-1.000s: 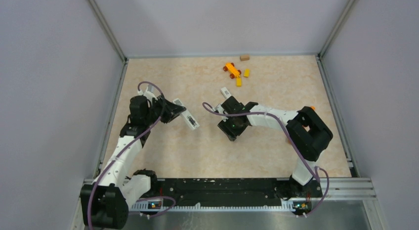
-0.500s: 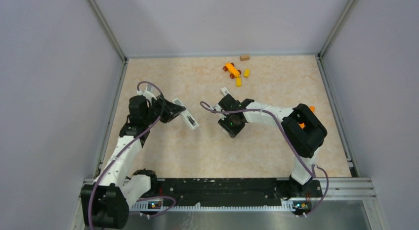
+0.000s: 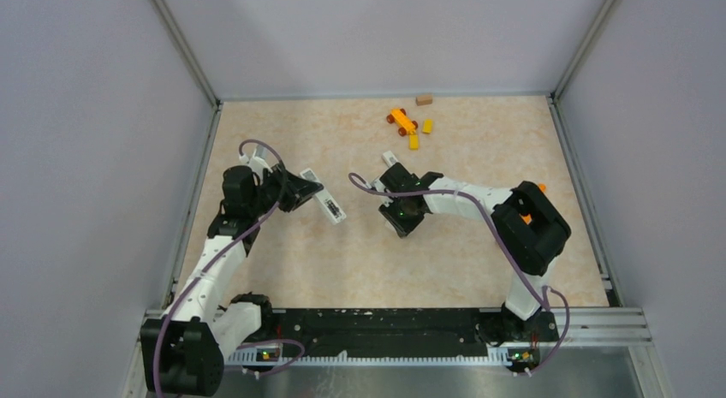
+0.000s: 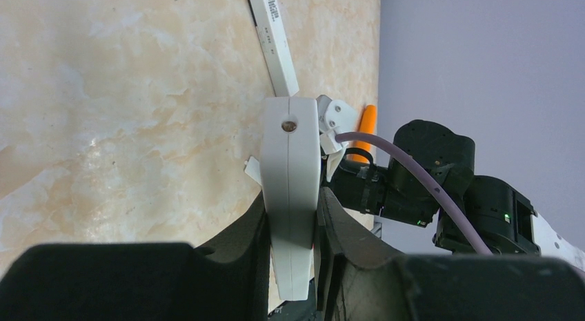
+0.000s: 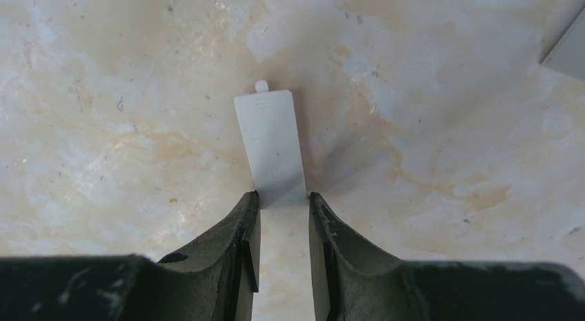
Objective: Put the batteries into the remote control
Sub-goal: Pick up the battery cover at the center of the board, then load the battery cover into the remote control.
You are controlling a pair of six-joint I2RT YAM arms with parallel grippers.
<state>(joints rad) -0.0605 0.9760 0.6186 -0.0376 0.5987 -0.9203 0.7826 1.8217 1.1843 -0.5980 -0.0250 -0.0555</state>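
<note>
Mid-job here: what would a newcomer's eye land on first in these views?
The left gripper clamps the white remote control at the table's left-centre. The right gripper pinches the thin back cover near the middle, and orange toy pieces lie by the far edge.

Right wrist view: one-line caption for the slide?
Right tool pinching the near end of a thin white plastic back cover, its small tab pointing away, over the beige marbled table.
</note>
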